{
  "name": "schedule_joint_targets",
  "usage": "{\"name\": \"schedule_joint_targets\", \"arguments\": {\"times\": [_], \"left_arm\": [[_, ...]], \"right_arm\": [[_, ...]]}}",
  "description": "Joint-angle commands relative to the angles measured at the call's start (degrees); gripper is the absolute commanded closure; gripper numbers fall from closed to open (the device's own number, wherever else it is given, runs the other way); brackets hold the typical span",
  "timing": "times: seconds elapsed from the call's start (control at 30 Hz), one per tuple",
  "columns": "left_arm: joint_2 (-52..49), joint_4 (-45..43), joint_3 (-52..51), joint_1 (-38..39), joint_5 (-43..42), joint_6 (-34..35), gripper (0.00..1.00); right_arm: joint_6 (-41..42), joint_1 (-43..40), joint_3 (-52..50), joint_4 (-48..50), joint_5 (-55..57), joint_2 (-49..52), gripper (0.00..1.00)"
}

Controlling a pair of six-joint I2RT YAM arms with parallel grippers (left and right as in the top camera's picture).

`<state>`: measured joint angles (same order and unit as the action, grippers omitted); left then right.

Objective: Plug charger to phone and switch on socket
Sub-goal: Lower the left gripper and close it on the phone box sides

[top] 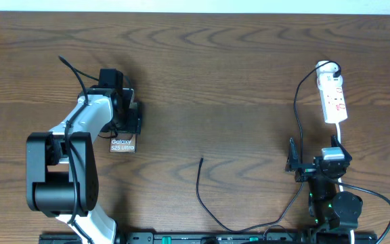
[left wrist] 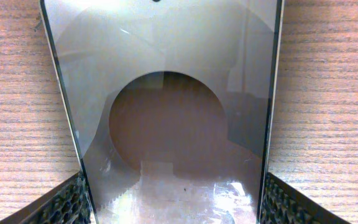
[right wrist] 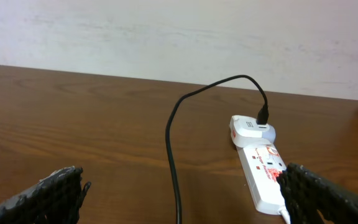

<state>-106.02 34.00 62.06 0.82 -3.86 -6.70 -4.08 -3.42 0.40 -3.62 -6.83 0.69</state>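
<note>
Nearest my side, the charger point(top: 198, 186) loops along the near edge of the table point(top: 215, 74). Its free plug tip reaches up toward the middle, where it lies bare on the wood.

To the right of that loop sits my right gripper point(right wrist: 184, 180). Through its wrist camera I see both fingers point(right wrist: 48, 196) spread wide, with tabletop, a stretch of the cable and the white socket between them.

A little farther out on the left is the phone point(top: 122, 144), its lettered near end poking out from under the left arm. My left gripper point(left wrist: 176, 186) is pinching it. The wrist camera shows the ribbed pads point(left wrist: 67, 205) pressed against both long edges, with the glossy face filling the space between them. I cannot tell whether the phone rests flat on the wood or is raised off it. It sits well to the left of the cable tip, not touching it.

Farther out on the right, the socket point(top: 334, 100) lies lengthwise, near to far, just beyond the right gripper. The cable climbs along its left side, arches over and plugs into a white adapter point(top: 327, 66) at the strip's far end. I cannot make out how its switch stands. Past the table's far edge is a pale wall point(right wrist: 166, 31).
</note>
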Motion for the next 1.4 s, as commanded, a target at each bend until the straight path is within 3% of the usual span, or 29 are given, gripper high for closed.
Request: {"name": "schedule_joint_targets", "arguments": {"times": [0.0, 0.63, 0.93, 1.07, 1.37], "left_arm": [[-1.1, 0.2, -1.9, -0.1, -0.2, -0.8, 0.26], [-1.1, 0.2, -1.9, -0.1, -0.2, -0.8, 0.45], [-1.1, 0.2, -1.9, -0.1, -0.2, -0.8, 0.71], [-1.1, 0.2, -1.9, -0.1, -0.2, -0.8, 0.91], [-1.1, 0.1, -1.9, -0.1, -1.5, -0.8, 0.93]], "right_arm": [[-0.3, -0.4, -0.1, -0.2, 0.0, 0.0, 0.01], [-0.3, -0.4, -0.1, -0.2, 0.0, 0.0, 0.01], [-0.3, -0.4, -0.1, -0.2, 0.0, 0.0, 0.01], [-0.3, -0.4, -0.1, -0.2, 0.0, 0.0, 0.01], [-0.3, -0.4, -0.1, -0.2, 0.0, 0.0, 0.01]]}}
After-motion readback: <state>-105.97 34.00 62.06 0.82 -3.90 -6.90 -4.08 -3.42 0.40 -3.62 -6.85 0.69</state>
